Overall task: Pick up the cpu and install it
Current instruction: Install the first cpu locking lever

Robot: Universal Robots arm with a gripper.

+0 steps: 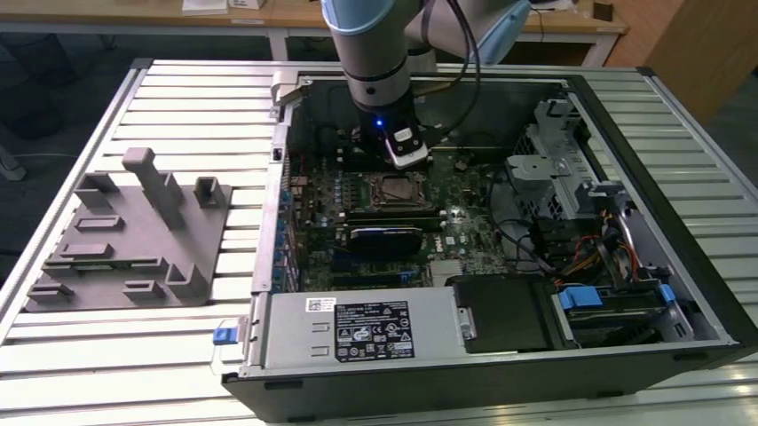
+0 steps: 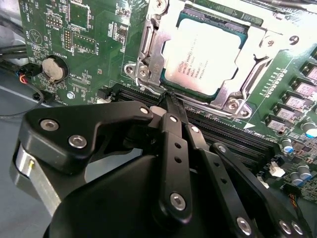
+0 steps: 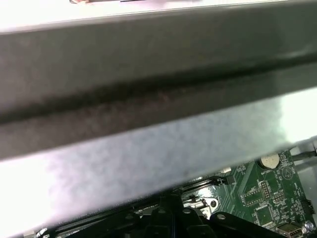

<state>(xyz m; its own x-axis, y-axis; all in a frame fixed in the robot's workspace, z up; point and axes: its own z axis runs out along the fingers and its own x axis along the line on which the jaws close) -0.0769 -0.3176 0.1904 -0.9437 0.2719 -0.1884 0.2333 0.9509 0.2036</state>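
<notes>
1. An open computer case (image 1: 663,293) lies on its side on a slatted metal table (image 1: 177,98), with the green motherboard (image 1: 462,191) facing up.
2. A grey and pale blue robot arm (image 1: 373,53) reaches down into the case from the far side.
3. In the second wrist view, the black gripper (image 2: 172,101) has its fingers (image 2: 174,111) pressed together into a narrow point, with nothing between them.
4. The fingertips sit just beside the edge of the socket frame (image 2: 146,49), over a black memory slot (image 2: 218,129).
5. The cpu (image 2: 210,52) sits flat in the socket, silvery top up, framed by the metal bracket. The gripper is not touching it.
6. In the exterior view, the cpu (image 1: 391,188) appears as a small square near the middle of the board, just below the arm's tip.
7. A round coin battery (image 2: 53,68) sits on the board, well apart from the socket.
8. On the table, toward the exterior view's left of the case, rests a grey plastic tray (image 1: 119,257) with upright posts.
9. A silver power supply (image 1: 355,333) with a black label fills the near corner of the case.
10. In the first wrist view, a blurred grey wall of the case (image 3: 148,99) spans the picture, with the battery (image 3: 270,160) on a strip of green board beneath.
</notes>
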